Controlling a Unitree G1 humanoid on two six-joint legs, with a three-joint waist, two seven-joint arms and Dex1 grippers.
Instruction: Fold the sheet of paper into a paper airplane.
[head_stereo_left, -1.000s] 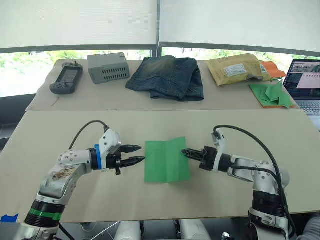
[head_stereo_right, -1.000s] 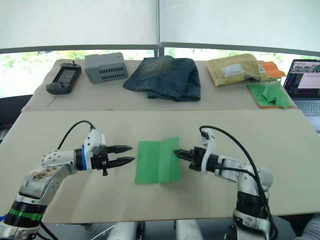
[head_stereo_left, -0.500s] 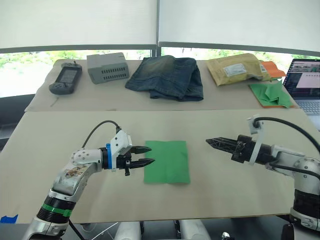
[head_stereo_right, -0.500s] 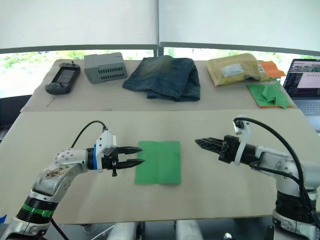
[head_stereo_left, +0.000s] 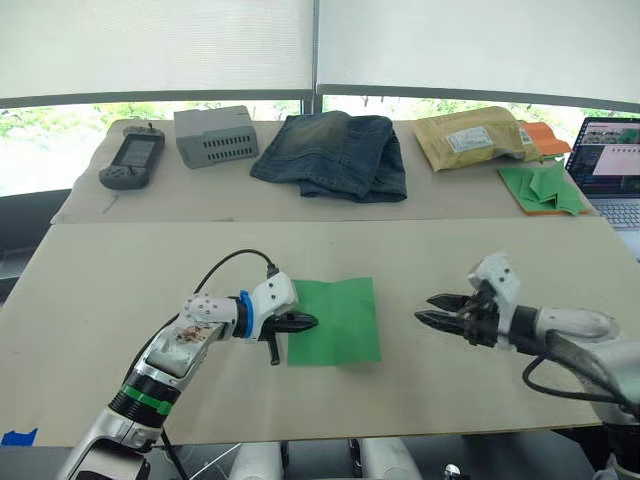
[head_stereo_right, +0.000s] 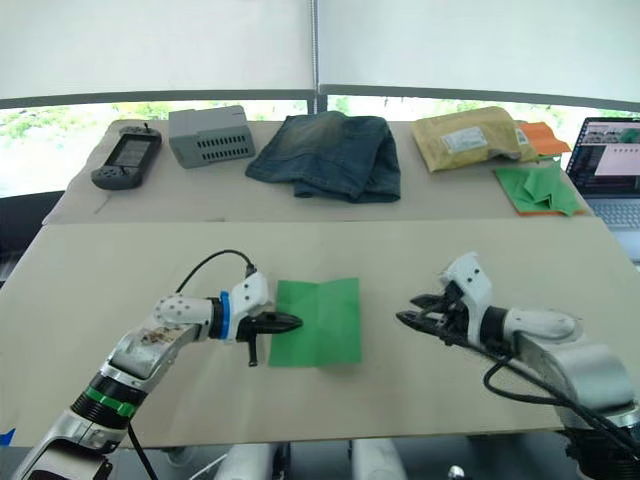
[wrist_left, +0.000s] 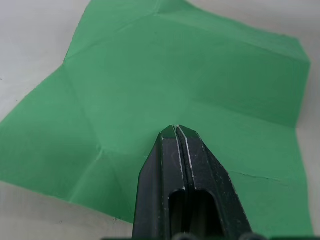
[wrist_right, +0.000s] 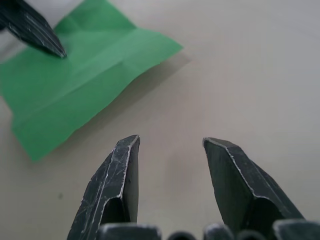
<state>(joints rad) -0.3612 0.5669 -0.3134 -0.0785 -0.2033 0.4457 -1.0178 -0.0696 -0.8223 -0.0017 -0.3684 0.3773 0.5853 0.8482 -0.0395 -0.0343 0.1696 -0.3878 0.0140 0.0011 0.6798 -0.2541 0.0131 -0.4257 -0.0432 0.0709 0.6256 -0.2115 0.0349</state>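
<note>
The sheet of paper (head_stereo_left: 337, 320) is bright green and lies open on the near table, with a crease down its middle. My left gripper (head_stereo_left: 311, 321) is shut, and its tips rest on the sheet's left half. In the left wrist view the closed fingertips (wrist_left: 176, 131) lie over the green surface with nothing between them. My right gripper (head_stereo_left: 426, 308) hangs open to the right of the sheet, a short gap away from its edge. The right wrist view has the sheet (wrist_right: 75, 82) beyond the spread fingers (wrist_right: 122, 155).
On the far table lie a handheld device (head_stereo_left: 133, 160), a grey box (head_stereo_left: 216, 135), folded jeans (head_stereo_left: 333, 155), a yellow padded envelope (head_stereo_left: 470, 137) and a heap of green pieces on orange paper (head_stereo_left: 545, 188). A laptop (head_stereo_left: 612, 170) stands at the far right.
My left gripper moved right onto the sheet's left half and shut. My right gripper drew back from the sheet's right edge and opened. The sheet now lies flatter.
</note>
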